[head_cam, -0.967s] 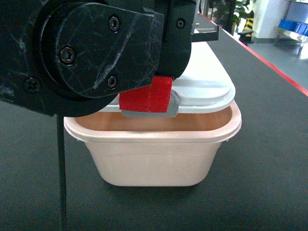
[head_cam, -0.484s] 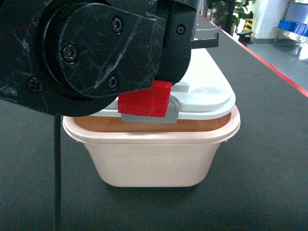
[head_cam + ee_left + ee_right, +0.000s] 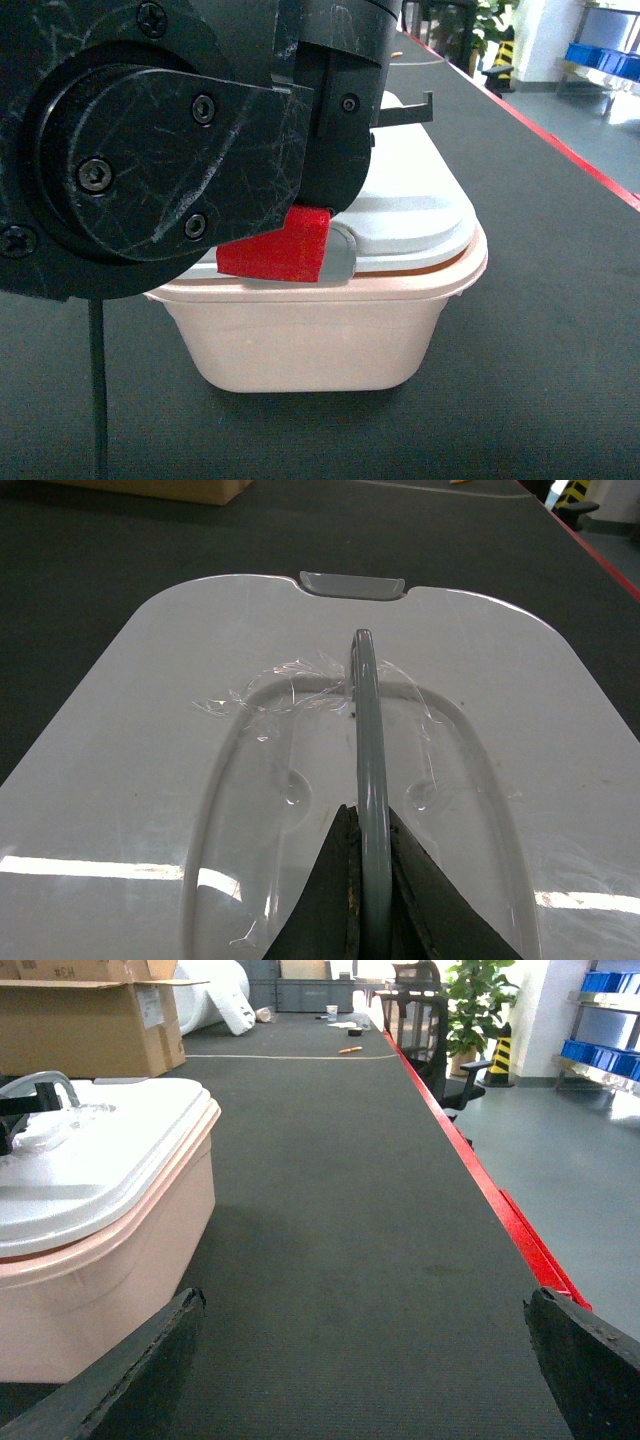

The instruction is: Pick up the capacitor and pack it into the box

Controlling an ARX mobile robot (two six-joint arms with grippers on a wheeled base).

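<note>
The pale pink box (image 3: 320, 340) stands on the dark table in the head view, with its light grey lid (image 3: 410, 215) lying on the rim. My left arm (image 3: 150, 150) fills the upper left of that view and hides the lid's left half. In the left wrist view my left gripper (image 3: 370, 815) is shut on the lid's thin grey handle (image 3: 366, 720), right above the lid (image 3: 150, 730). My right gripper (image 3: 365, 1298) hangs open over bare table, with the box (image 3: 110, 1260) to its left. The capacitor is out of view.
A brown cardboard carton (image 3: 90, 1020) stands at the far left behind the box. The table's red edge (image 3: 500, 1210) runs along the right. Beyond it are a black chair (image 3: 425, 1020), a plant (image 3: 480, 1000) and blue bins (image 3: 605, 980).
The lid has come down with my left gripper. The gap that showed the box's orange inside has nearly closed, and the lid now lies on the rim.
</note>
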